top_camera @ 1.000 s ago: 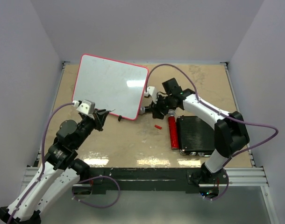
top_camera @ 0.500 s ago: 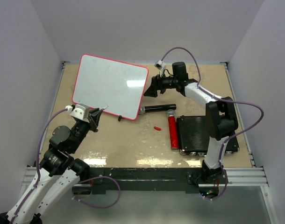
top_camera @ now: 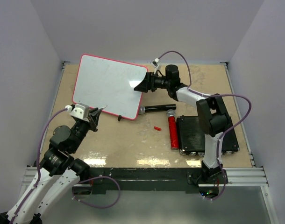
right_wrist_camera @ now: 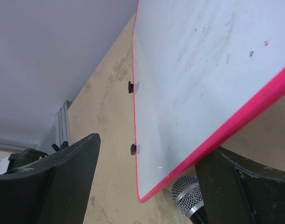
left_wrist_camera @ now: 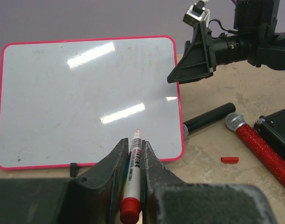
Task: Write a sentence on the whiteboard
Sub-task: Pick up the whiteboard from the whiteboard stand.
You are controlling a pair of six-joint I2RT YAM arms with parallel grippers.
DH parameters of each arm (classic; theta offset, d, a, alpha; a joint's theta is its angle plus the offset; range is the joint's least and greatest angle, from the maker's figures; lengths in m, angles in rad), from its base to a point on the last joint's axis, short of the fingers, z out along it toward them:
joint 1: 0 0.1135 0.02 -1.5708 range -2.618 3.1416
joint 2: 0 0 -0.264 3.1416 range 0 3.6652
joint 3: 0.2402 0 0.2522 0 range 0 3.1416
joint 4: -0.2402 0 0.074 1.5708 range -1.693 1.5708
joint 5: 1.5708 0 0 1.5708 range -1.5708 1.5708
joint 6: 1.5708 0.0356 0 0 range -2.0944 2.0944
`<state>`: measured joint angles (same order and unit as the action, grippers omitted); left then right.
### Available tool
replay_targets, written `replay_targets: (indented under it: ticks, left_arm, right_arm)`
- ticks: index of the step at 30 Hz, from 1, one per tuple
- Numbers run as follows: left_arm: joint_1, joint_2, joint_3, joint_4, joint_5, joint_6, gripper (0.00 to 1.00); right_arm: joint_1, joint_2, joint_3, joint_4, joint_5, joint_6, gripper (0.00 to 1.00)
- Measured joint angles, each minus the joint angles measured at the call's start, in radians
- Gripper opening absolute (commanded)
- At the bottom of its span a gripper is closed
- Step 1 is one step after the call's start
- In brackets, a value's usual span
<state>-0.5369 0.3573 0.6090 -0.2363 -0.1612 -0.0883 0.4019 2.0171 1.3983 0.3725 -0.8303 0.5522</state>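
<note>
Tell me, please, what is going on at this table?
The left pincer is shut on a marker, its tip aimed at the whiteboard, which bears no writing yet. The right pincer is open, its fingers on either side of the board's right edge, apparently to steady it. A red microphone, a black microphone and a black case lie nearby.

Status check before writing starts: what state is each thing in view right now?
whiteboard: propped up at a tilt, blank, no lettering yet.
left hand: shut on the marker.
marker: uncapped, tip pointing at the whiteboard.
right hand: open, straddling the whiteboard's right edge.
red cap: off the marker, lying loose.
black microphone: lying on its side.
red microphone: lying on its side.
black case: lying flat, looks closed.
</note>
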Motion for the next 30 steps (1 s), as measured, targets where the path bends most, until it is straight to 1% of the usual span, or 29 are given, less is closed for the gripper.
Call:
replay_targets:
  ticks: [2,4,5,7,8,9,11,12,14,23,26,30]
  left_arm:
    - [0.000,0.001,0.000,-0.002,0.000,0.000,0.00]
    - [0.000,0.002,0.000,-0.006,0.000,0.000,0.00]
    - [0.000,0.004,0.000,-0.008,0.000,0.000,0.00]
    - [0.000,0.007,0.000,-0.010,0.001,0.000,0.00]
    - [0.000,0.009,0.000,-0.011,0.001,0.000,0.00]
    - [0.000,0.011,0.000,-0.013,0.001,0.000,0.00]
    - [0.000,0.013,0.000,-0.014,0.001,0.000,0.00]
    - [0.000,0.013,0.000,-0.014,0.002,0.000,0.00]
    - [0.000,0.013,0.000,-0.014,0.003,0.000,0.00]
    - [0.000,0.013,0.000,-0.014,0.009,-0.001,0.00]
    - [0.000,0.002,0.000,-0.014,0.003,-0.007,0.00]
    - [0.000,-0.025,0.000,-0.013,0.000,-0.050,0.00]
  right_arm:
    - [0.013,0.023,0.000,0.023,0.006,0.046,0.77]
    - [0.024,0.045,0.000,0.047,0.013,0.091,0.71]
    - [0.027,0.050,0.000,0.054,0.018,0.104,0.63]
    - [0.035,0.057,0.000,0.076,0.027,0.134,0.53]
    - [0.037,0.059,0.000,0.086,0.026,0.150,0.39]
    - [0.039,0.060,0.000,0.101,0.027,0.171,0.33]
    - [0.042,0.069,0.000,0.144,0.024,0.213,0.17]
    - [0.043,0.073,0.000,0.159,0.022,0.232,0.00]
    - [0.045,0.086,0.000,0.180,0.022,0.291,0.00]
    - [0.037,0.110,-0.001,0.248,-0.021,0.369,0.00]
    - [0.032,0.100,0.014,0.221,-0.051,0.359,0.00]
    - [0.029,0.037,0.026,0.122,-0.073,0.269,0.00]
